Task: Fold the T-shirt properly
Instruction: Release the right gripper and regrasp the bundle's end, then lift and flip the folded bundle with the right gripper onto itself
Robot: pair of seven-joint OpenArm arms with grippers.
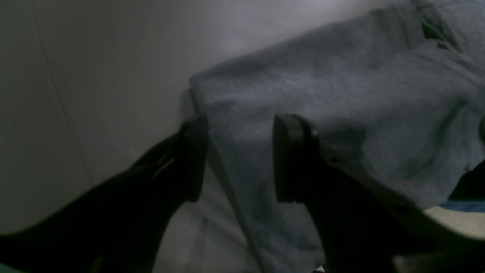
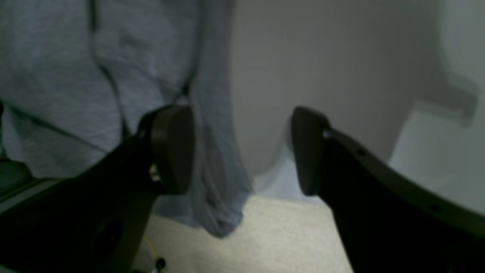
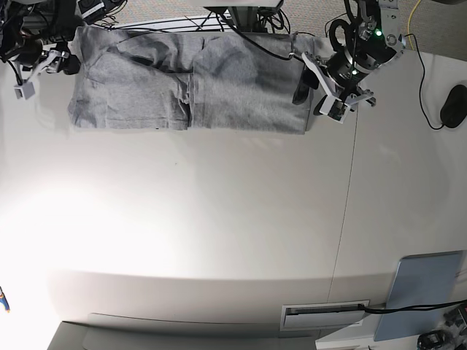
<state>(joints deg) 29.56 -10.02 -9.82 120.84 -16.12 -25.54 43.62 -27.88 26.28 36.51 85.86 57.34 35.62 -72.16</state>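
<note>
The T-shirt (image 3: 190, 87) lies folded into a wide grey band along the far edge of the white table (image 3: 219, 233), its hem hanging a little over that edge in the right wrist view. The left gripper (image 1: 240, 157) straddles the shirt's side edge with its jaws apart, one finger (image 1: 291, 157) over the cloth and the other over bare table; nothing is pinched. The right gripper (image 2: 242, 149) stands spread wide at the opposite end, one finger (image 2: 172, 148) above the fabric, the other clear of it, holding nothing. A mouse (image 3: 454, 106) sits well off to the side.
</note>
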